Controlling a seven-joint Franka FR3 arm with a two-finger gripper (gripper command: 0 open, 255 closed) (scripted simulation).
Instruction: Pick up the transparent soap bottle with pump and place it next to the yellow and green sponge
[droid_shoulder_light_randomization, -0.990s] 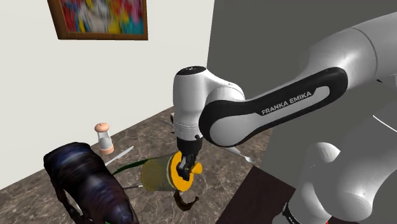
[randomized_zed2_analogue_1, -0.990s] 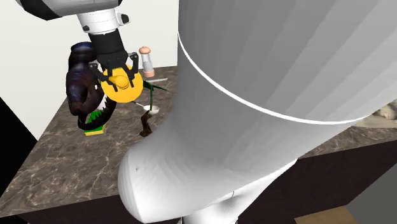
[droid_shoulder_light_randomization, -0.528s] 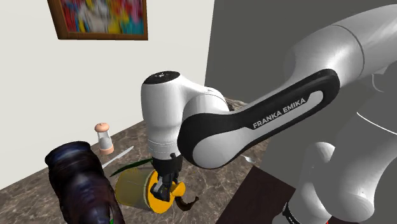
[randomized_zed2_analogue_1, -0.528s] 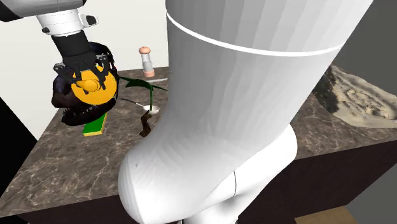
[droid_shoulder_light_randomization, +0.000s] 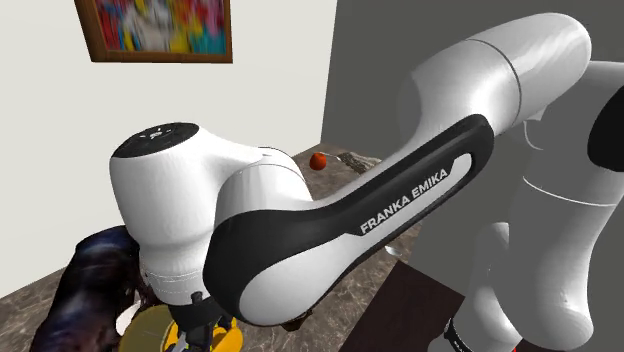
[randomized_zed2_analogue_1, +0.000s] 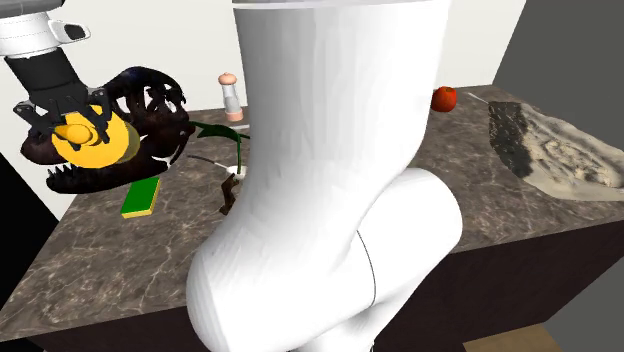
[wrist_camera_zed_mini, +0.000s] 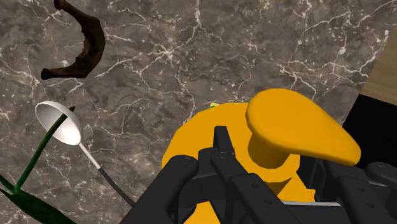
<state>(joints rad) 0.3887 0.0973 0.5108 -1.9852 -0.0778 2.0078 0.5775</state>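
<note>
At the second exterior view's left, the pincer (randomized_zed2_analogue_1: 66, 118) is gripping the soap bottle (randomized_zed2_analogue_1: 98, 146) at its orange pump end, fingers closed onto it. It is holding the bottle aloft, overlapping a dark toothed figure (randomized_zed2_analogue_1: 150, 95). The yellow and green sponge (randomized_zed2_analogue_1: 141, 197) is lying on the worktop (randomized_zed2_analogue_1: 120, 270), below and slightly rightward. Recommended: descending slowly onto bare marble beside the sponge, clearing the figure and the spoon (wrist_camera_zed_mini: 60, 124), and releasing only once the bottle is resting.

The white arm (droid_shoulder_light_randomization: 330, 215) is stretching low and far out, its black gripper (randomized_zed2_analogue_1: 72, 128) pointing downward near the green sponge (randomized_zed2_analogue_1: 141, 197), fingers clasping the orange pump bottle (wrist_camera_zed_mini: 289, 127).
</note>
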